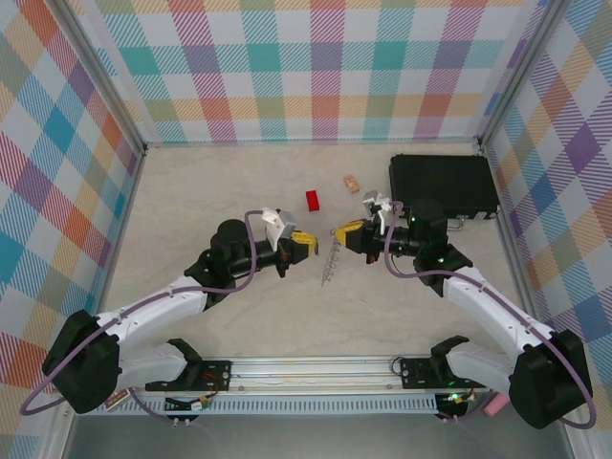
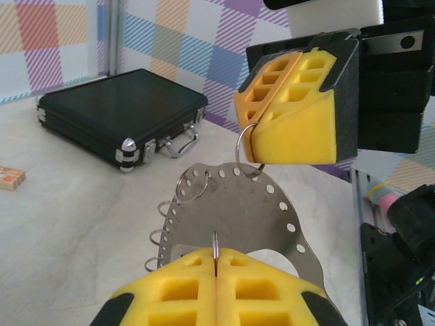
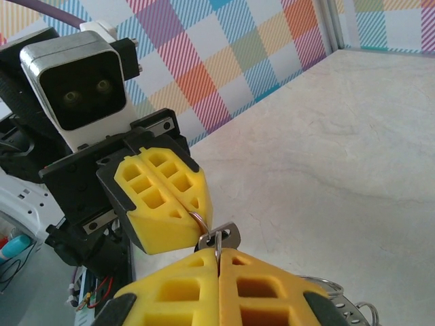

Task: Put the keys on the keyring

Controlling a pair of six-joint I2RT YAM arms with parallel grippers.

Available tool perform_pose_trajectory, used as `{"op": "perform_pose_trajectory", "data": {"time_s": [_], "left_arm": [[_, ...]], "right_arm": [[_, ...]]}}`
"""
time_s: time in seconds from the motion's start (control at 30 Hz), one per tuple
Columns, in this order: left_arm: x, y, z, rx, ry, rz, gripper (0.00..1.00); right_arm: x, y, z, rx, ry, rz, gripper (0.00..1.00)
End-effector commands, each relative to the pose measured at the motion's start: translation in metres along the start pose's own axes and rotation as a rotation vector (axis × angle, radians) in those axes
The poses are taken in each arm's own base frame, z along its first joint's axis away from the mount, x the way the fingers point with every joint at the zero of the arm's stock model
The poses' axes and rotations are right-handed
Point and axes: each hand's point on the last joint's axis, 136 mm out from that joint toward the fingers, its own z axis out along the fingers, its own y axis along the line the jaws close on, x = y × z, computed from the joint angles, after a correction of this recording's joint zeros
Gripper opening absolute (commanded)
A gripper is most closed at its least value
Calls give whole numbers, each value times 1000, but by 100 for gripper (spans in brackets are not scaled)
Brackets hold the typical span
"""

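The keyring (image 2: 238, 210) is a flat grey ring with holes and wire loops along its edge. It hangs between both grippers above the table (image 1: 330, 260). My left gripper (image 2: 216, 257) is shut on one thin wire loop in front of the ring. My right gripper (image 2: 251, 129) is shut on another loop at the ring's far edge. In the right wrist view, my right gripper (image 3: 218, 255) and left gripper (image 3: 196, 210) nearly touch tip to tip. A small grey metal piece with a hole (image 3: 230, 234) sits where their loops meet. I cannot tell whether it is the key.
A black case (image 1: 443, 185) lies at the back right, close behind the right arm. A red block (image 1: 313, 200) and a small tan block (image 1: 352, 182) lie on the table beyond the grippers. Checked walls enclose the table.
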Motion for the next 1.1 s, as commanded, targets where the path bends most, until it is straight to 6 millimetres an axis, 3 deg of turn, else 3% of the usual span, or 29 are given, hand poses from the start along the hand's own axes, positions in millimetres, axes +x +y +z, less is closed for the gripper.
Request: {"op": "perform_pose_trajectory", "data": {"time_s": [0.0, 0.27, 0.5, 0.8, 1.07], "left_arm": [[-23, -10, 2, 62, -66, 76, 0], [-14, 9, 11, -17, -13, 117, 0], [-20, 8, 7, -32, -61, 207, 0], [-16, -5, -30, -94, 41, 440, 0], [8, -16, -54, -81, 149, 531, 0]], "right_arm": [[-20, 20, -1, -59, -40, -112, 0], [-13, 18, 0, 5, -57, -179, 0], [-10, 17, -1, 60, -72, -226, 0], [-5, 19, 2, 112, -105, -341, 0], [13, 24, 28, 158, -55, -562, 0]]}}
